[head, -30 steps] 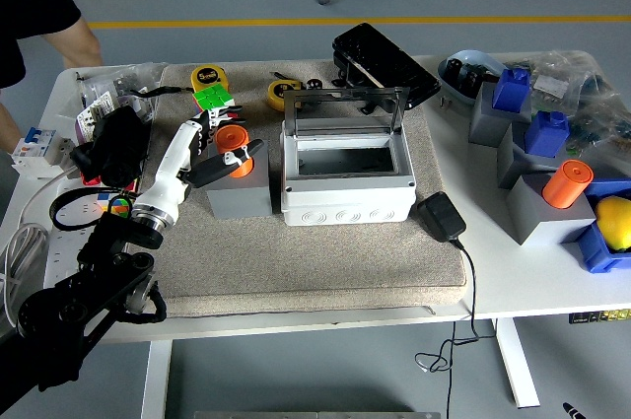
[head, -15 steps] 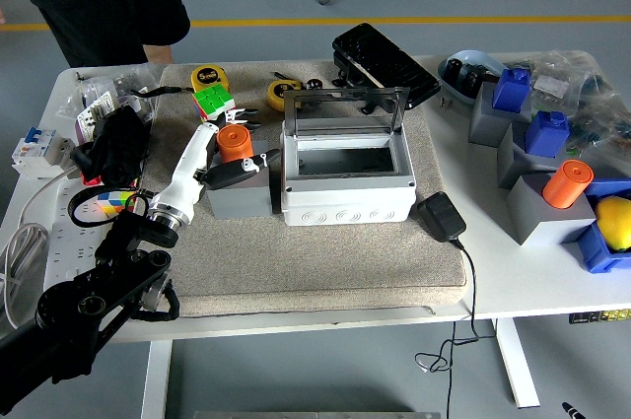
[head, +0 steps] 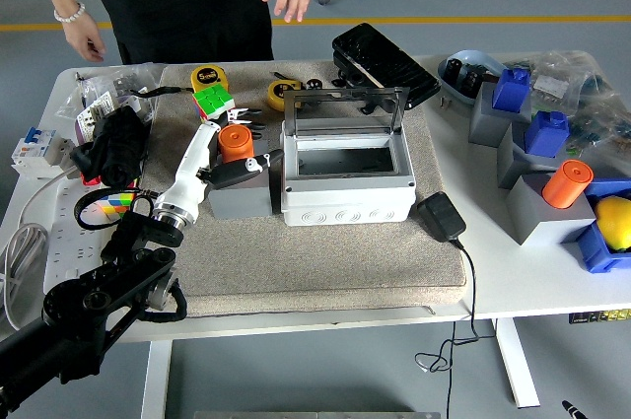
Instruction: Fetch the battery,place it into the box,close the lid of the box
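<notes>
- Orange battery (head: 235, 141): upright on grey block (head: 240, 197), just left of open box (head: 347, 174).
- Left hand (head: 229, 165): fingers half open on either side of battery, grasp unclear.
- Right hand: unseen.

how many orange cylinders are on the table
2: one orange cylinder stands on the grey block left of the open box; the other stands on a grey block at the table's right. Clutter there may hide more.
</notes>
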You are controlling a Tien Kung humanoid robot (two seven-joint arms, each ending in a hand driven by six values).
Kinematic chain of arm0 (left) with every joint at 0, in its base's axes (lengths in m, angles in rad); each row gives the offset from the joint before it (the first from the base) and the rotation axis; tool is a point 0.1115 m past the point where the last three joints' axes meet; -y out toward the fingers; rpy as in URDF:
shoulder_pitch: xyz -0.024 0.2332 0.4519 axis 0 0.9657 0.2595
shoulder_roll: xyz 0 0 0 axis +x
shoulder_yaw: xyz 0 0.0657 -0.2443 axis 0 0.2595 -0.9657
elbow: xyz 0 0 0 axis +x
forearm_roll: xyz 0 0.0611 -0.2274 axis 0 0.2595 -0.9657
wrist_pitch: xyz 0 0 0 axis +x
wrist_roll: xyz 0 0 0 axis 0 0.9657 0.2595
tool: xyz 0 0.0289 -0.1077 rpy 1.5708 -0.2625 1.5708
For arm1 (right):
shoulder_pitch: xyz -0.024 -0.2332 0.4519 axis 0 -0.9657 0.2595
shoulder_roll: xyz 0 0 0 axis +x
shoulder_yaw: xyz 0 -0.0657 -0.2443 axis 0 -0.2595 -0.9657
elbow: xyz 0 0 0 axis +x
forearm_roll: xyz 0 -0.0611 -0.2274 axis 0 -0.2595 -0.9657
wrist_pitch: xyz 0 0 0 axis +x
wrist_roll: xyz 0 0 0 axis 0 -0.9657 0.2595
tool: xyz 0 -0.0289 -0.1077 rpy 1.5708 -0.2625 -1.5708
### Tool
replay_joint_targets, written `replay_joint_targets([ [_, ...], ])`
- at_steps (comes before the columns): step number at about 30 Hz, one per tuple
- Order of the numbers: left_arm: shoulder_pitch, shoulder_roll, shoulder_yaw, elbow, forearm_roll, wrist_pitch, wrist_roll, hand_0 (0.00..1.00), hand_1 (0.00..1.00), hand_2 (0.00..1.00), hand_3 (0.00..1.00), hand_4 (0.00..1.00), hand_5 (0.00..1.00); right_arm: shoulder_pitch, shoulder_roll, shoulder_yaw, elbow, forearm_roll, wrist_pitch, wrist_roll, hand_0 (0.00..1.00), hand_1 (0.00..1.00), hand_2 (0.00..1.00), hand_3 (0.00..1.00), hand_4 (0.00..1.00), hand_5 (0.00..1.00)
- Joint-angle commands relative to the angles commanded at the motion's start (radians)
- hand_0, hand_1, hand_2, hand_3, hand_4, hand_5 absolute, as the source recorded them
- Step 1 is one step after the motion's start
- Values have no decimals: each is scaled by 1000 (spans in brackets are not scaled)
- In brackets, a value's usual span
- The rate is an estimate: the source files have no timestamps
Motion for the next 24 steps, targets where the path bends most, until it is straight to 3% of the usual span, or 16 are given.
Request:
replay_joint_targets([
  [1,-1,0,-2,3,-8,1,-3,521,557,584,672,998,204,0,0,-1,0,1,0,0,702,691,687,594,977,504],
  [2,-3,-1,-3,6,-16,2,-4,377,466,527,560,998,92,1,-1,-2,0,1,0,0,701,691,686,594,978,504],
  [7,-7,-4,-5,16,-37,6,-9,377,466,527,560,998,92,1,-1,-2,0,2,-1,2,701,691,686,594,978,504],
  [8,-8,-5,-4,18,-40,7,-10,269,369,413,484,988,2,1,-1,-2,0,2,-1,2,701,692,687,594,978,505],
  [13,-13,-10,0,22,-39,10,-14,269,369,413,484,988,2,2,0,-3,0,2,-1,3,701,692,687,594,978,505],
  [14,-13,-11,0,22,-39,10,-13,215,290,330,371,761,2,2,0,-3,1,1,-1,3,701,691,687,595,979,504],
  [19,-17,-15,3,25,-43,10,-13,215,290,330,371,761,2,3,0,-5,1,2,-2,5,701,691,687,595,979,504],
  [20,-18,-16,3,27,-44,8,-13,188,187,243,241,564,2,2,0,-6,1,3,-2,5,701,691,685,595,979,504],
  [24,-26,-22,3,33,-53,5,-15,188,187,243,241,564,2,3,-1,-8,1,4,-2,7,701,691,685,595,979,504],
])
